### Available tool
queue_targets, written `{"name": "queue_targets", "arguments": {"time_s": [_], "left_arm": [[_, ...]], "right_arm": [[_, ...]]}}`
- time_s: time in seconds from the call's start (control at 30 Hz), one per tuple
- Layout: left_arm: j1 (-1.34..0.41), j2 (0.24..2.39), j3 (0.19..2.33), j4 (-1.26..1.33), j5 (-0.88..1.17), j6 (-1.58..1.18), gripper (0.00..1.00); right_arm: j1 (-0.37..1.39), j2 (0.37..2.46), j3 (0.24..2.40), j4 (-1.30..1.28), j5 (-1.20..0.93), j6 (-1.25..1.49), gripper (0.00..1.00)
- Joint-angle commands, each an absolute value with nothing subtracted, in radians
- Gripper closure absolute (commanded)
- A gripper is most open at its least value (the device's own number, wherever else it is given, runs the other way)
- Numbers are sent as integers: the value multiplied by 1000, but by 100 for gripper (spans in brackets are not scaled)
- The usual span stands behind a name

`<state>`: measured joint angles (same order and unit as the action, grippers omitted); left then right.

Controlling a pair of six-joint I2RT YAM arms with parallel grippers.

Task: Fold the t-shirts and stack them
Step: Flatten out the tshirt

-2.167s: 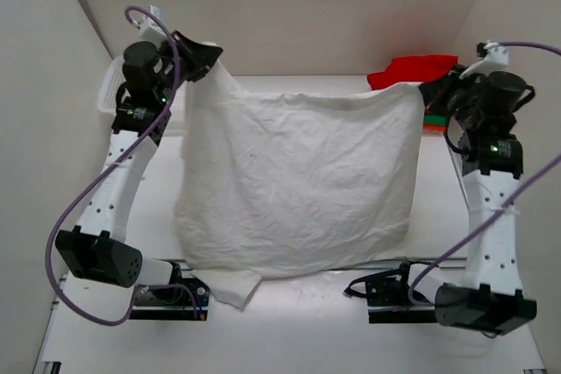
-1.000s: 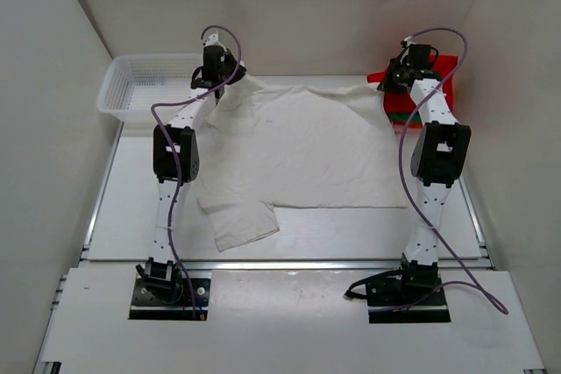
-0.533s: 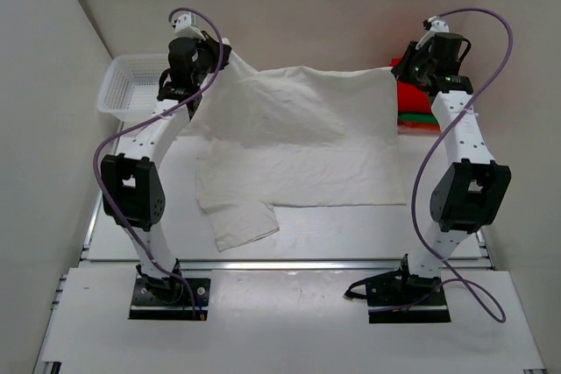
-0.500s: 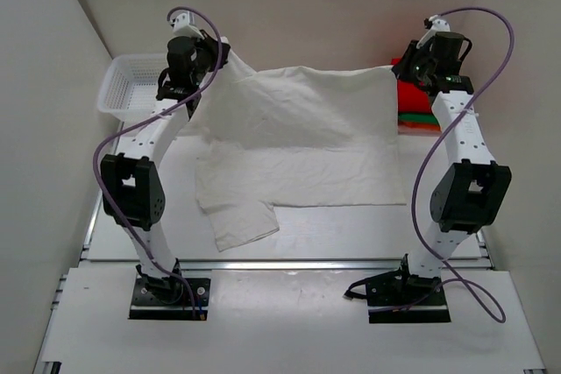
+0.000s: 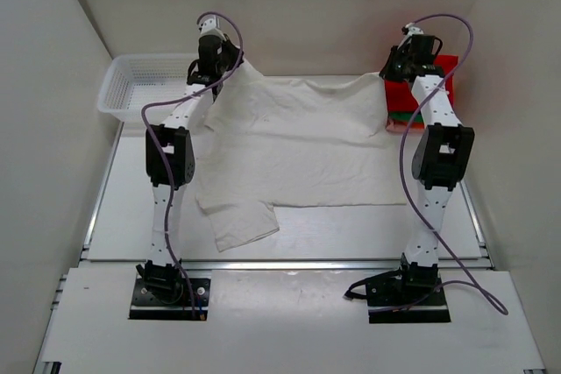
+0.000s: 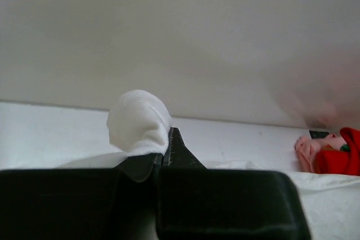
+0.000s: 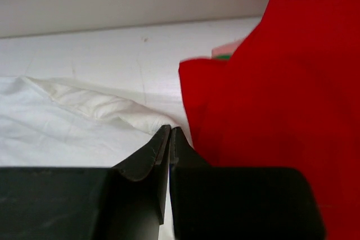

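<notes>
The cream t-shirt (image 5: 298,142) lies spread and wrinkled on the table, one sleeve (image 5: 241,221) at the near left. My left gripper (image 5: 230,66) is shut on its far left corner; a bunch of cloth (image 6: 138,122) sticks out beside the closed jaws (image 6: 167,139). My right gripper (image 5: 392,72) is shut on its far right corner (image 7: 140,119), jaws closed (image 7: 169,133). A red t-shirt (image 5: 434,76) tops a stack at the far right, green and pink edges (image 5: 405,115) under it, right beside the right gripper (image 7: 270,82).
A white mesh basket (image 5: 145,85) stands at the far left corner. White walls close in the back and both sides. A metal rail (image 5: 289,263) crosses the table near the arm bases.
Both arms have lowered and reached toward the back wall, bringing the raised far edge of the cream t-shirt lower. Both grippers stay shut on its corners.
</notes>
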<state>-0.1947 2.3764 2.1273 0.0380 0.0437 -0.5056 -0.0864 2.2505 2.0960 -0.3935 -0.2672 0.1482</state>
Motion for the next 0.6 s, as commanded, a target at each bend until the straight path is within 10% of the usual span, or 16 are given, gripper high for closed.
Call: {"name": "queue_targets", "arguments": {"time_s": [0.0,0.23,0.4,0.57], "left_arm": [[-164,2442,2348,9,2,-509,99],[-152,2559,2595,-161,46,-520,38],[-155,2364,2415,-274,124,-471,29],[-150,1847,1709,-305,199,-523,27]], "right_arm": [[-95,2342,2339,-391,-239,136,100],[-77,2346,2340,-324,-118,132,60],[-57,2063,2097,-316,27,137,23],[-38,1740,1655,-377,89,213,30]]}}
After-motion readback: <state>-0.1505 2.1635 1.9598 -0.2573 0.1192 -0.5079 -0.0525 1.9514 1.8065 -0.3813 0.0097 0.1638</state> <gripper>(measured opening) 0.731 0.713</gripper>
